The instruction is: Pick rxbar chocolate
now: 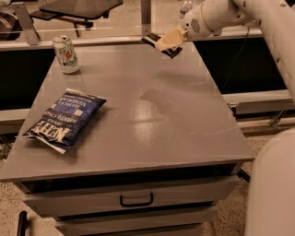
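Over the far edge of the table (152, 138), right of centre, I have the gripper (168, 41) clamped on the rxbar chocolate (150, 39). The bar sits between the pale fingers, so it lies at the gripper itself rather than off to either side. One dark end pokes out to the left of the fingers, and a sliver shows at their near-right side. From that I read its long axis as running far-left to near-right, crosswise to the grip. The arm (221, 14) reaches in from the right, along the far side of the scene. I judge the bar to be clear of the tabletop, though I can't see a clean gap beneath it from this angle. The blue chip bag (64, 120) lies well apart at the near left, and the drink can (65, 54) stands at the far left corner. Neither is near the held bar. What matters for my next move is that the bar rides with the gripper, so I would go straight up and keep the grip firm.
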Tool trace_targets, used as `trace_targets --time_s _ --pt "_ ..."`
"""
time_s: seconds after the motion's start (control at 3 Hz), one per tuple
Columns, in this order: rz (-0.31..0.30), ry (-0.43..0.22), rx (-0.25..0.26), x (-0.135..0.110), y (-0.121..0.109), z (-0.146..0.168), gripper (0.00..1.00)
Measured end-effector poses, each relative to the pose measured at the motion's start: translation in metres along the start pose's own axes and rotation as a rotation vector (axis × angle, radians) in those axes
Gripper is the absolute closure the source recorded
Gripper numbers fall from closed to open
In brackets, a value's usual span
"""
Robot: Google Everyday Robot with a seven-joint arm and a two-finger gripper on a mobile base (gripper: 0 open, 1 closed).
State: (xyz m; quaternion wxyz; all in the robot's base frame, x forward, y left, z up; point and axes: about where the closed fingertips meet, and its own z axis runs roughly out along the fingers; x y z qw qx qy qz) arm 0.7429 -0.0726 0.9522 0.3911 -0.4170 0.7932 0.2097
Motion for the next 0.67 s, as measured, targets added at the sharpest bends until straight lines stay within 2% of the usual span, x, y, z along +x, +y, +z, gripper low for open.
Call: trace_targets --time_s 0.33,0.67 --pt "0.031 0.059 -0.012 0.0215 0.0417 -0.0437 1.0" --pt "0.031 0.058 -0.012 0.0212 0.0413 -0.043 1.0"
